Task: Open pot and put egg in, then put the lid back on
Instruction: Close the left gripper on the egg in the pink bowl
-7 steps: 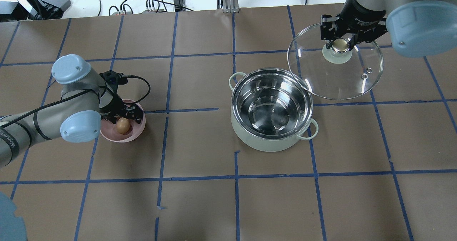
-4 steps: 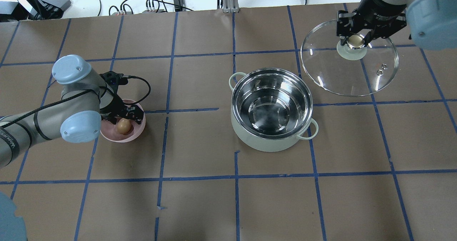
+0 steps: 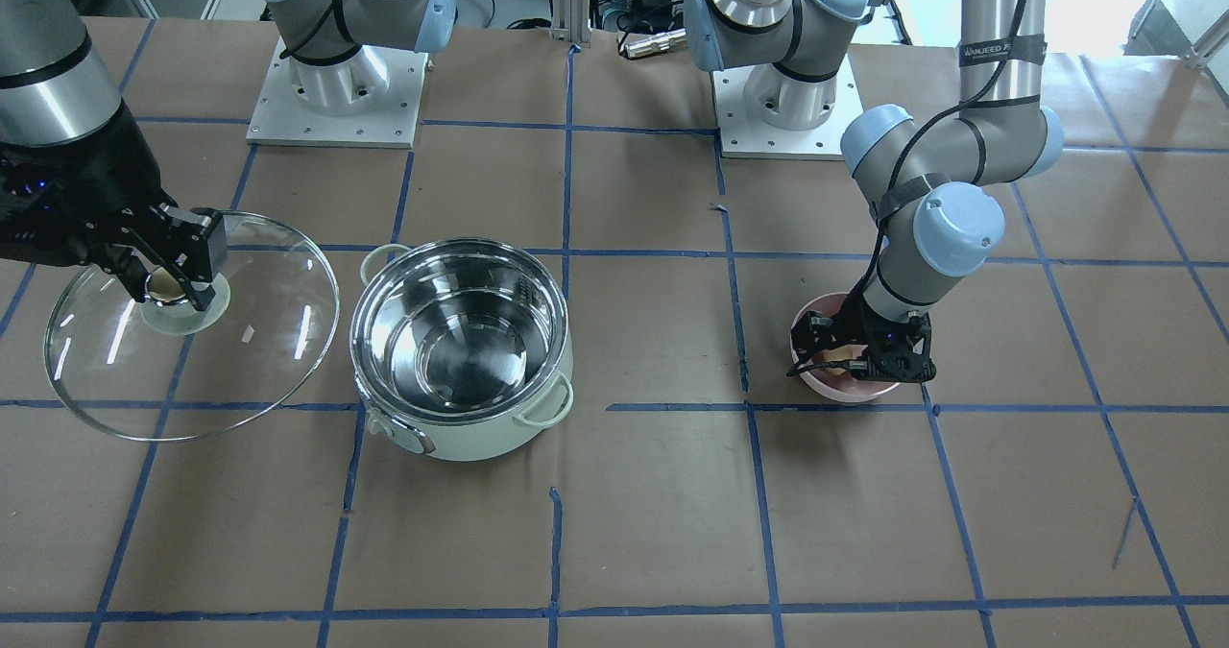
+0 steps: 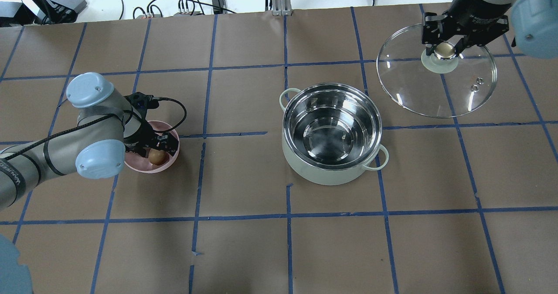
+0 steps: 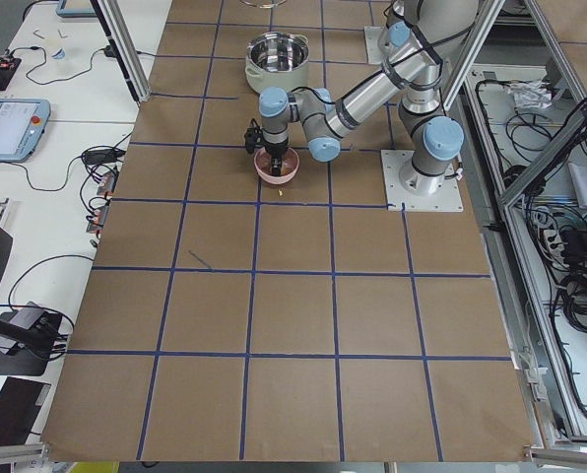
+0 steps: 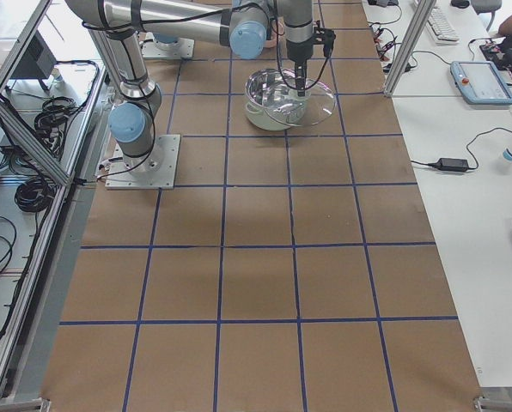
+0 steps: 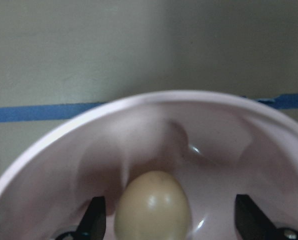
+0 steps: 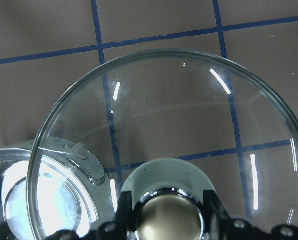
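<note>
Pot: the green pot (image 4: 324,175) sits open in the middle of the brown table (image 4: 244,250). It is shiny inside and has nothing in it.
Lid: the glass lid (image 4: 418,89) is off the pot. It hangs to the side of the pot, on the robot's right and a bit farther from the robot. It does not touch the pot.
Knob: the gold knob (image 8: 170,217) sits in the middle of the lid, on a pale green disc.
Right pincer: the right gripper (image 3: 173,278) is pinching the knob from both sides. It holds the lid up by it.
Egg: the brown egg (image 4: 157,156) lies in the pink bowl (image 4: 144,167). The bowl is well away from the pot, on the robot's left.
Left pincer: the left gripper (image 7: 171,220) is down inside the bowl. Its two fingers (image 7: 94,217) are spread wide, one on each side of the egg. There is a gap on both sides, so they are not touching it.
Table: blue tape lines make big squares on the brown paper.
</note>
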Controlling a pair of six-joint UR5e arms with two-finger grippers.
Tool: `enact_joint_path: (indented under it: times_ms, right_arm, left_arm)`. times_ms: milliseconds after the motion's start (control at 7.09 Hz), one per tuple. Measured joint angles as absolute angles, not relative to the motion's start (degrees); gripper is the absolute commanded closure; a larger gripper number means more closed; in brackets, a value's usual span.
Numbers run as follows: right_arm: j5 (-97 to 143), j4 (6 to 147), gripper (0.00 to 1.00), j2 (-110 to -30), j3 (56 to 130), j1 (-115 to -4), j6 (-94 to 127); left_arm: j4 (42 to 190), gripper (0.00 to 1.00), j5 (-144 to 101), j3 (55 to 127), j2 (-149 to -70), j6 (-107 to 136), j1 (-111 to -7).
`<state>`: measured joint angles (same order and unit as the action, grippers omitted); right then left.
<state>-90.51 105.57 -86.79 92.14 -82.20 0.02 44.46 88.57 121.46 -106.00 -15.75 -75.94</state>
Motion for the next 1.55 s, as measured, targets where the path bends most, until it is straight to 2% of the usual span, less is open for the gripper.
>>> enact_joint_path:
  times_ms: [282, 564, 706, 847, 1129, 1411, 1552]
  right_arm:
    - [-90.32, 105.56, 0.61, -86.83, 92.19, -82.18, 0.0]
    - [-90.27, 105.56, 0.62, -86.83, 92.2, -82.18, 0.0]
    - [-90.27, 105.56, 0.62, -86.83, 92.2, -82.18, 0.0]
    - [-90.24, 105.56, 0.61, -86.84, 92.2, -82.18, 0.0]
    - [-90.19, 105.56, 0.61, -86.84, 92.2, -82.18, 0.0]
    - [-90.15, 105.56, 0.61, -86.84, 92.26, -82.18, -0.02]
    - [-90.05, 105.55, 0.61, -86.83, 92.26, -82.18, -0.06]
  left_arm:
    - [44.4, 0.3, 88.28, 121.34, -106.0, -15.7, -75.94]
    - [44.39, 0.3, 88.25, 121.34, -106.0, -15.73, -75.94]
    - [44.39, 0.38, 88.24, 121.4, -106.0, -15.73, -75.94]
    - [44.36, 0.59, 88.24, 121.42, -106.0, -15.73, -75.94]
    - [44.27, 0.72, 88.26, 121.5, -105.94, -15.83, -75.94]
    - [44.29, 0.82, 88.32, 121.53, -105.83, -16.1, -75.94]
    - [44.29, 0.83, 88.33, 121.44, -105.74, -16.34, -75.94]
